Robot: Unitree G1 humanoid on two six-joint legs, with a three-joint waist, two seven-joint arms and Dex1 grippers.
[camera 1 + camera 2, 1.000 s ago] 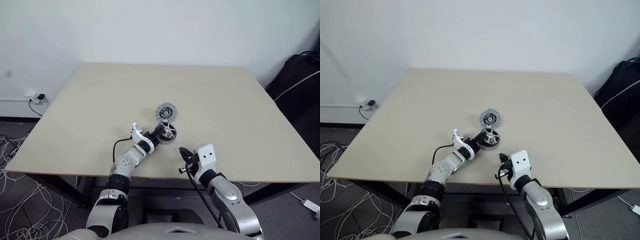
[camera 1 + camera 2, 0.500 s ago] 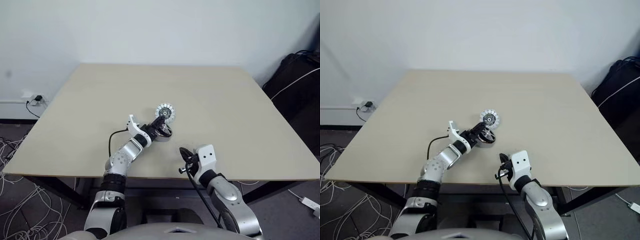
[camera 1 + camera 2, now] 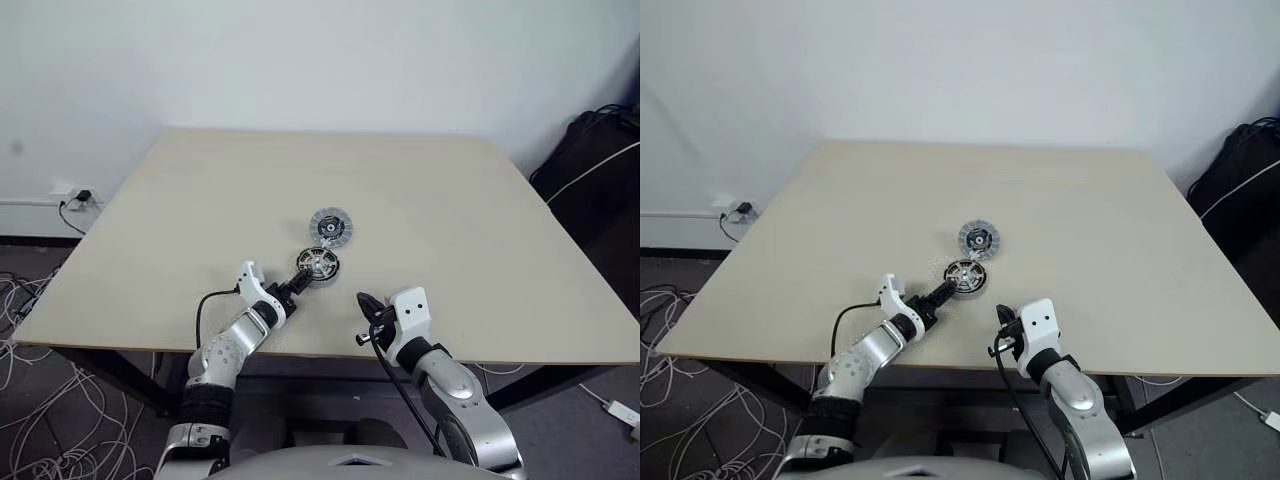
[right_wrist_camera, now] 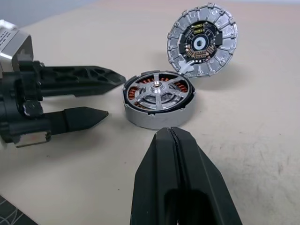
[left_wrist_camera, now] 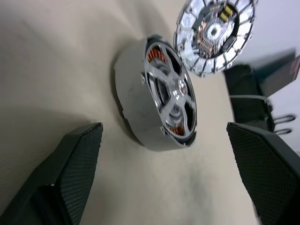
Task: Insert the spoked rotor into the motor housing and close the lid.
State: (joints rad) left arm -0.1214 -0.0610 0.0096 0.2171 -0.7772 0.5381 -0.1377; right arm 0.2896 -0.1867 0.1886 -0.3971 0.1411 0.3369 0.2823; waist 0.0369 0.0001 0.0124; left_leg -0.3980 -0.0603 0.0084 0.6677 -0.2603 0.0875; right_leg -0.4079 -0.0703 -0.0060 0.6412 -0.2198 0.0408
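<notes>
Left gripper [image 4: 101, 93] gapes beside the unmarked motor housing [image 4: 158, 108].

Left arm enters from lower left of the head views, forearm angled up and to the right, white wrist block with a black cable looping off it. Left gripper [image 3: 297, 284] sits just left of frame center, pointing up-right, its two black fingers [image 4: 79, 118] spread wide with nothing between them; in the left wrist view the textured pads [image 5: 77, 159] stand far apart at the two lower corners. Right arm comes in from lower right, silver forearm, white wrist block, black cable hanging below. Right gripper [image 3: 366, 304] sits right of center low in frame, pointing up-left, fingers [image 4: 180, 173] pressed together, empty.
</notes>
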